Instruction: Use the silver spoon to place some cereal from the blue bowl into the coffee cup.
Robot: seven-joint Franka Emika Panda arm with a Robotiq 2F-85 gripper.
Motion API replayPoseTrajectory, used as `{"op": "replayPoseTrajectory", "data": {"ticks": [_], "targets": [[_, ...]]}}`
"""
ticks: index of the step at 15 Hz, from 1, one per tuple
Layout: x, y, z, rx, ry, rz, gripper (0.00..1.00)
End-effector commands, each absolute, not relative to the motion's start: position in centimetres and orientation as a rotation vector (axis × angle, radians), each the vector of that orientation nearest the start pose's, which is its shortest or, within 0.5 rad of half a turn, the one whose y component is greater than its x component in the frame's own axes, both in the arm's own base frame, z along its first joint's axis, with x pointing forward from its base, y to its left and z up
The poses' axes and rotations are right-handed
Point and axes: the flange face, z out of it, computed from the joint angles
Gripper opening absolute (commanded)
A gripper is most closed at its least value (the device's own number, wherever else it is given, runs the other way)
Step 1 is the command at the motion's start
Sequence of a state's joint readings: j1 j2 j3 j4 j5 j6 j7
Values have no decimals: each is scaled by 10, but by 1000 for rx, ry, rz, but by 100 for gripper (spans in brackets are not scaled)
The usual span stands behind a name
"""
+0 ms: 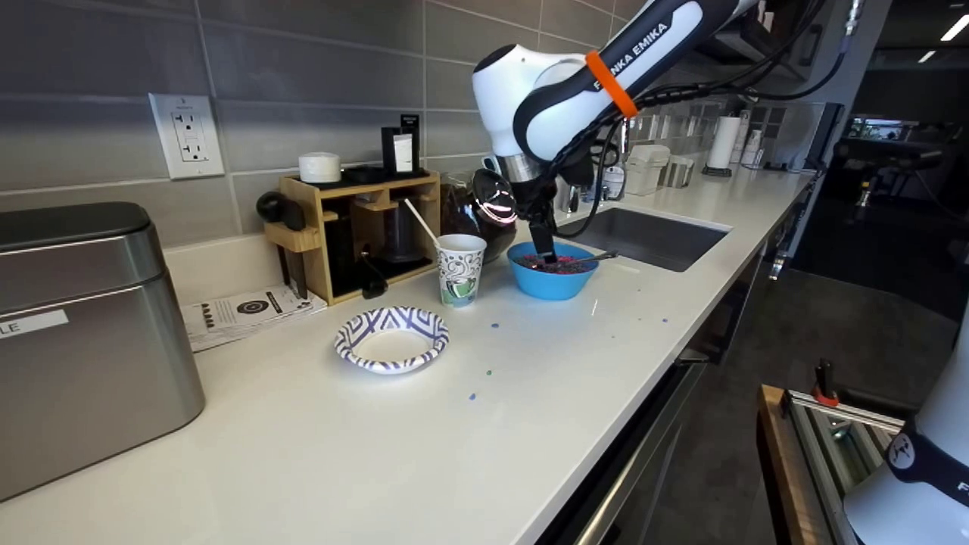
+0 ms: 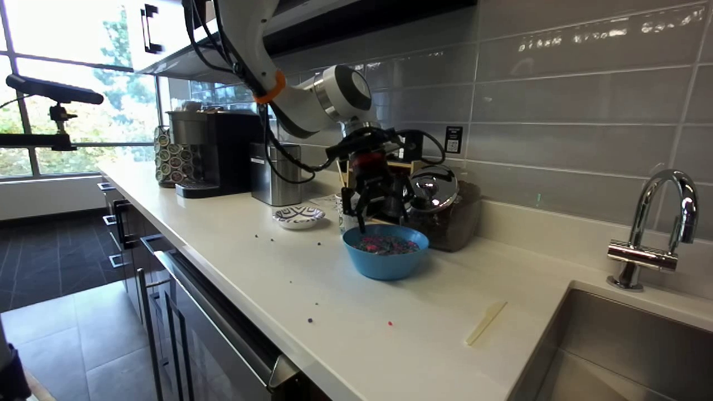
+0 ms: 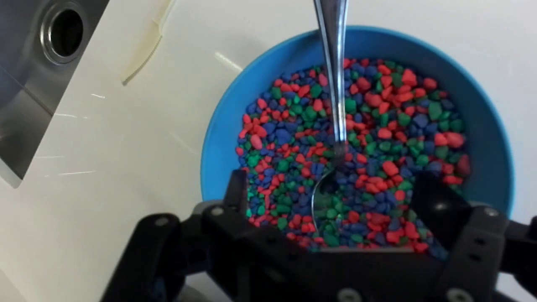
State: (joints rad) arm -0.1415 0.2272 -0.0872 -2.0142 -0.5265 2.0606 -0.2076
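Two jaws stood wide apart over the blue bowl (image 3: 224, 138), holding nothing. Between them in the wrist view lay the silver spoon (image 3: 338, 117), its handle crossing the rim at frame top, probably for easy grasping; its scoop end lay partly sunk among pebbly coloured bits (image 3: 285, 136). Mid-frame in an exterior view, the coffee cup (image 1: 460, 270) stood near, presumably for a short carry, its inside hidden.

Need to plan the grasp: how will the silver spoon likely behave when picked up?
The silver spoon is probably stiff, given its metallic shine. Its narrow, glossy handle may slip or twist when gripped. Its scoop end sits partly covered by coloured pieces, so lifting will likely spill some.
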Motion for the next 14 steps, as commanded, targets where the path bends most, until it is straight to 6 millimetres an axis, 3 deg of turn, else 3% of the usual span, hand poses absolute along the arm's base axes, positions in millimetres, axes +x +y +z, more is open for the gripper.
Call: {"op": "replayPoseTrajectory", "data": {"ticks": [1,4,8,9,11,14], "targets": [[551,-165,369,-3469,-360,391,100],[545,-172,392,-3423,-211,350,100],[522,-169,416,-3233,22,336,100],[535,-169,405,-3311,-56,356,100],[533,-169,412,-3308,-46,340,100],[534,-169,408,-3305,-49,353,100]]}}
